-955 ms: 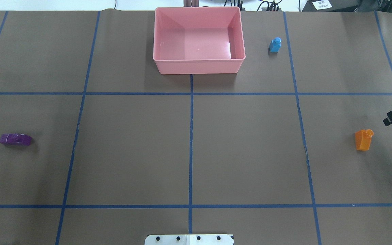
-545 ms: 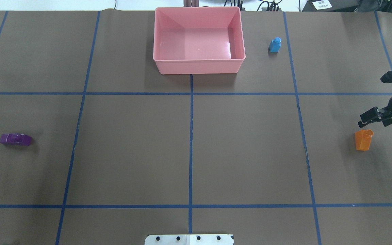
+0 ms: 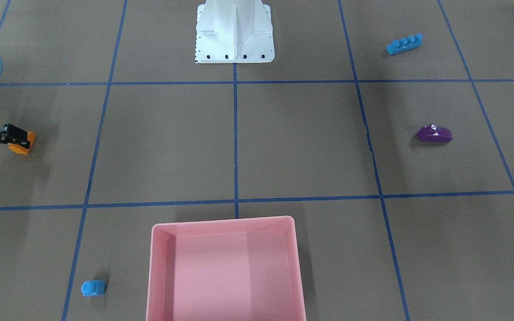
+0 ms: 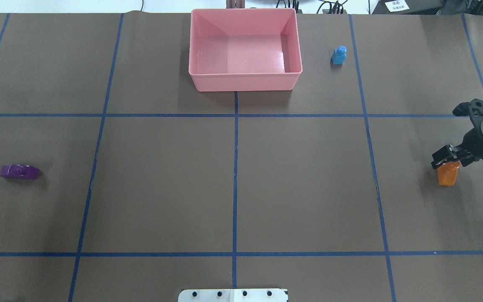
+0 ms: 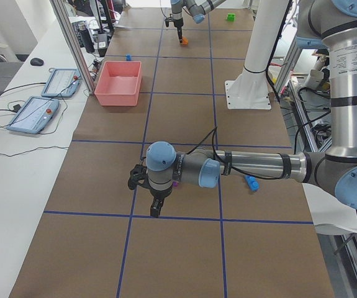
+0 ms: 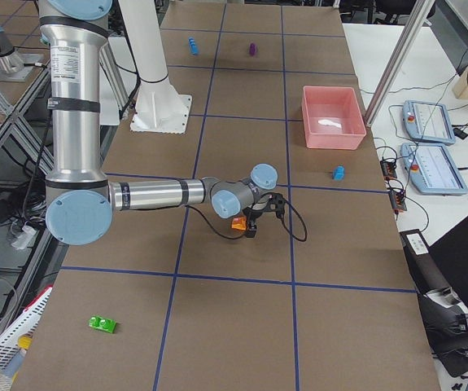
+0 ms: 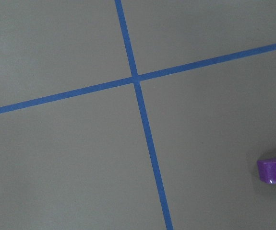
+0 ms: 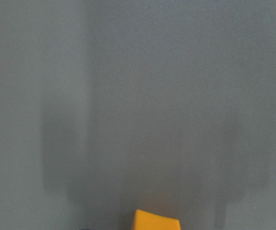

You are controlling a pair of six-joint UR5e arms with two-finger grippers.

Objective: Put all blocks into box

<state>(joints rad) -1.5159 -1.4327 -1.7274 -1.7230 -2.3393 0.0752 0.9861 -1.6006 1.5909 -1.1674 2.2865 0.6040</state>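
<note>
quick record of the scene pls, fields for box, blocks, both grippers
box: pink box, empty
outside box: orange block, purple block, small blue block, long blue block, green block
right gripper: at the orange block's top, fingers unclear
left gripper: near purple block, fingers unclear

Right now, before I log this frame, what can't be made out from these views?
Right pincer at the orange sloped plastic brick: open or shut unclear; its body covers the brick's top overhead, and the frame edge crops it front-facing.
Left pincer: only in the exterior left view, state unreadable.
Green studded plastic brick: tiny, in side views only.
</note>
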